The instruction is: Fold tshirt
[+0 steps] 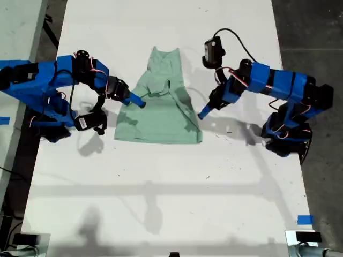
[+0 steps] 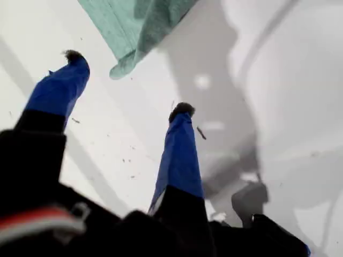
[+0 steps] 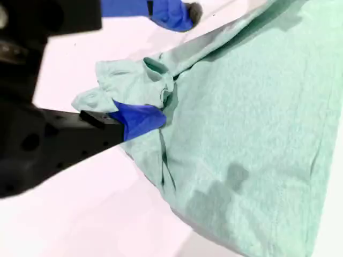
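Note:
The pale mint-green tshirt (image 1: 161,115) lies on the white table (image 1: 161,203), narrowed toward the far end, its sides folded inward and its hem nearest the camera. In the exterior view's right half, my first gripper (image 1: 205,111) hovers open just off the shirt's edge. The first wrist view shows my first gripper (image 2: 127,84) empty above bare table, with a corner of the tshirt (image 2: 139,21) beyond its fingertips. My second gripper (image 1: 136,101) reaches in from the exterior view's left. In the second wrist view my second gripper (image 3: 158,67) is open, one finger (image 3: 140,120) against a bunched fold of the tshirt (image 3: 246,134).
Both arm bases stand at the table's sides in the exterior view. A blue tape mark (image 1: 304,219) sits near the table's near right corner there. Dark floor (image 1: 316,32) runs past the table's right edge, and another pale surface (image 1: 19,32) lies off its left.

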You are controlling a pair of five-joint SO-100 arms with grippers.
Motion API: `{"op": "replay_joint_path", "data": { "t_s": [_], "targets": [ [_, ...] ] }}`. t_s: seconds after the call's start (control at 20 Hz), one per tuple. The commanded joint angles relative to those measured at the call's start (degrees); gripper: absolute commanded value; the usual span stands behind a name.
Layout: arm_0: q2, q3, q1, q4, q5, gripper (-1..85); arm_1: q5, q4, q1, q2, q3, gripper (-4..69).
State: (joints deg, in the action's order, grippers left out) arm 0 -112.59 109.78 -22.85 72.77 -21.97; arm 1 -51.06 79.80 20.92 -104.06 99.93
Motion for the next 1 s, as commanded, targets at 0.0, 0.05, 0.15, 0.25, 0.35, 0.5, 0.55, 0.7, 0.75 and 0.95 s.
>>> {"op": "replay_joint_path", "data": {
  "t_s": [0.0, 0.05, 0.15, 0.25, 0.35, 0.5, 0.55, 0.7, 0.75, 0.95],
  "targets": [
    [-2.46, -0.53, 1.49, -2.37, 0.88, 25.0, 1.14, -5.8, -1.49, 3.43, -0.44, 33.6],
    [-2.37, -0.53, 1.58, -2.55, 0.88, 25.0, 1.49, -7.56, -1.67, 5.36, -0.09, 33.6],
    [-2.37, -0.53, 1.93, -2.64, 1.14, 24.7, 2.2, -11.43, -2.02, 8.61, 0.88, 33.1],
    [-2.37, -0.35, 2.2, -2.64, 1.23, 24.6, 3.08, -14.5, -2.55, 11.87, 1.41, 32.7],
    [-2.64, 0.26, 2.29, -2.55, 1.32, 24.4, 3.87, -17.05, -3.08, 14.85, 1.67, 32.4],
    [-3.16, 1.14, 2.2, -2.64, 1.32, 24.4, 4.57, -19.42, -3.69, 17.84, 1.67, 30.9],
    [-3.43, 1.32, 2.2, -2.64, 1.32, 24.4, 4.66, -19.86, -3.69, 18.46, 1.76, 29.9],
    [-4.31, 2.11, 1.76, -2.81, 1.32, 24.5, 4.92, -21.09, -3.78, 19.69, 2.02, 21.5],
    [-4.66, 2.46, 1.67, -2.9, 1.32, 24.5, 4.92, -21.45, -3.69, 19.95, 2.29, 12.7],
    [-5.27, 3.78, 1.41, -3.6, 1.32, 24.5, 4.48, -22.68, -3.25, 20.39, 3.25, -0.4]
  ]
}}
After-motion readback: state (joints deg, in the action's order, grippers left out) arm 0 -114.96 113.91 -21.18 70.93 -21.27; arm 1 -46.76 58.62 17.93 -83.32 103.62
